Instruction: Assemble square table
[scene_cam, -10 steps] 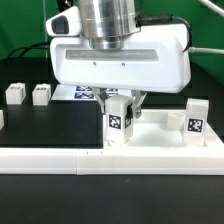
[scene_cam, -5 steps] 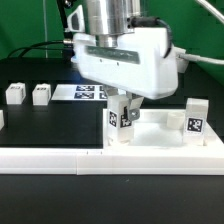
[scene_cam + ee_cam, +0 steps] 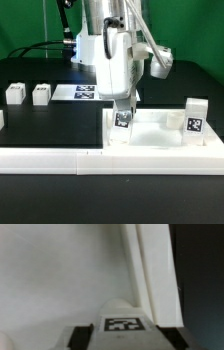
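A robotics lab is being shown: a black table (image 3: 50,125) is being backed by a green backdrop (image 3: 22,25), and fiducial tags (image 3: 193,125) are being carried by white block legs (image 3: 40,94) and the marker board (image 3: 75,92) near a robot arm (image 3: 110,55).

Your exterior camera sits low, just off the front edge of the matte black table (image 3: 55,125). It looks almost level across the table at the white robot arm (image 3: 112,50), from near enough that the arm's upper part is cut off. The long white low rail (image 3: 50,158) crosses the foreground. Your wrist camera looks steeply down from very close. The floor and raised rim of the white plastic square tray-like top (image 3: 60,274) fill most of its picture, with a dark strip of table beside the rim. Both views share that top (image 3: 165,138) and the small white block leg (image 3: 121,120) (image 3: 124,314) bearing a black-and-white tag.
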Available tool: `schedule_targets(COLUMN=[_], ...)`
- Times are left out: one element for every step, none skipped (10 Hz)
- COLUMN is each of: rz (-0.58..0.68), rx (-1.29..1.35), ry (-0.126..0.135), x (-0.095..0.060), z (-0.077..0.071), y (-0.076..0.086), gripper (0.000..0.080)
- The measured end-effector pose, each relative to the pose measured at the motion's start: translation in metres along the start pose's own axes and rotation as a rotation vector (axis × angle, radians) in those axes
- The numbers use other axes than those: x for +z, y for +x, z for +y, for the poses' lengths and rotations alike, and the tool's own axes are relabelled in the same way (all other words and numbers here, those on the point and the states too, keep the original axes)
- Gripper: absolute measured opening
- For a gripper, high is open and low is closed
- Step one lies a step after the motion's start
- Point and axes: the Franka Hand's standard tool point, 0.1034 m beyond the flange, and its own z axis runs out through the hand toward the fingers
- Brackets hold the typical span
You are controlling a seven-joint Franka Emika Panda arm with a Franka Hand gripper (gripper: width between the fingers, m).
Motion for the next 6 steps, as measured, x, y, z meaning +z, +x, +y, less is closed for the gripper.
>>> schedule_targets(rz=[0.000, 0.007, 0.017, 0.016, 0.017, 0.019], rx=[-0.026, -0.120, -0.372, -0.569, -0.560, -0.641], ry=[0.000, -0.008, -0.042, -0.081, -0.072, -0.072], x=[0.0002, 0.0005, 0.0015, 0.0019, 0.0013, 0.0012], z=[0.0001, 0.0008, 0.0047, 0.0083, 0.0063, 0.0057], y=[0.0001, 0.0004, 0.0000, -0.0019, -0.0013, 0.0001], gripper=[0.0293, 0.0293, 0.0528, 0.0612, 0.0640, 0.0640])
